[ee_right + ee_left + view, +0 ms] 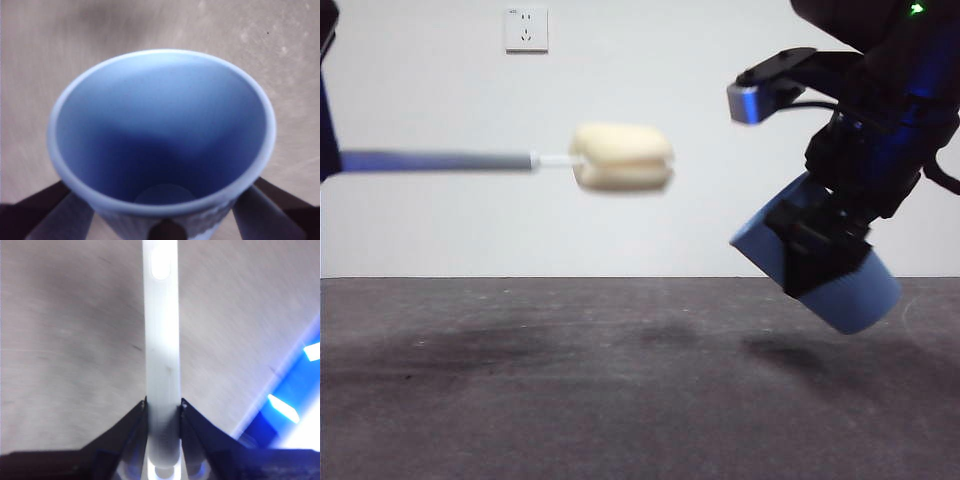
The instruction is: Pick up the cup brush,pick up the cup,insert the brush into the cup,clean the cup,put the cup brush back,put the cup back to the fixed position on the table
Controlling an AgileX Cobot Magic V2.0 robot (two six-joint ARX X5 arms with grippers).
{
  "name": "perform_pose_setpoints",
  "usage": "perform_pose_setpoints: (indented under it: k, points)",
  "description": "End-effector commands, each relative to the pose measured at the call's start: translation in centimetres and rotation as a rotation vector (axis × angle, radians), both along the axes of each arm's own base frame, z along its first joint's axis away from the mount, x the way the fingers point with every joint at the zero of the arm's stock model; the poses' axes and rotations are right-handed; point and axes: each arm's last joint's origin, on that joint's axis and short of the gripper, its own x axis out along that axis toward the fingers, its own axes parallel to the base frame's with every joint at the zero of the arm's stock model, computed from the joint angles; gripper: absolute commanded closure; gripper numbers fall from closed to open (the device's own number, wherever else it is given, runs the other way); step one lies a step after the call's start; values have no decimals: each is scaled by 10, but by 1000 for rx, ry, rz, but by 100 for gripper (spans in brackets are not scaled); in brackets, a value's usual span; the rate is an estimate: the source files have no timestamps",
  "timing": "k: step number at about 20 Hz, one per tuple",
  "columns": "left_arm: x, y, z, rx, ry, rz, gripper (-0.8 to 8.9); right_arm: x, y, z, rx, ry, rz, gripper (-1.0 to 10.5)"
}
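The cup brush (620,157) hangs level in the air at mid-left, its cream sponge head pointing right and its grey handle (440,160) running to the left edge. There my left gripper (326,150) holds it. In the left wrist view the pale handle (162,350) runs straight out between the jaws of the left gripper (163,407), which is shut on it. At the right, the blue cup (840,285) is tilted above the table (620,400), with my right gripper (820,245) shut on it. In the right wrist view the cup (160,130) shows an empty inside. A wide gap separates sponge and cup.
A white wall with a socket (526,29) stands behind the table's far edge. A blurred bright blue shape (287,410) shows at the side of the left wrist view.
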Motion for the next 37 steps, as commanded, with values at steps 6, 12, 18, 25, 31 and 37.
perform_pose_setpoints:
  k: [6, 12, 18, 25, 31, 37]
  points:
    - [-7, -18, -9, -21, 98, -165, 822, -12, 9, 0, -468, -58, 202, 960]
    - [-5, -26, -16, -8, 142, -156, 822, -22, 20, 0, -496, -79, 246, 959]
    - [1, -42, -25, -52, 172, -192, 822, -39, 38, 0, -492, -104, 346, 959]
    - [-3, -73, -29, -157, 153, -200, 822, -56, 53, -1, -523, -126, 461, 960]
    - [-3, -83, -29, -208, 140, -165, 822, -66, 61, -2, -518, -141, 508, 960]
    - [-10, -69, -31, -68, 176, -109, 822, -62, 55, -3, -554, -133, 436, 959]
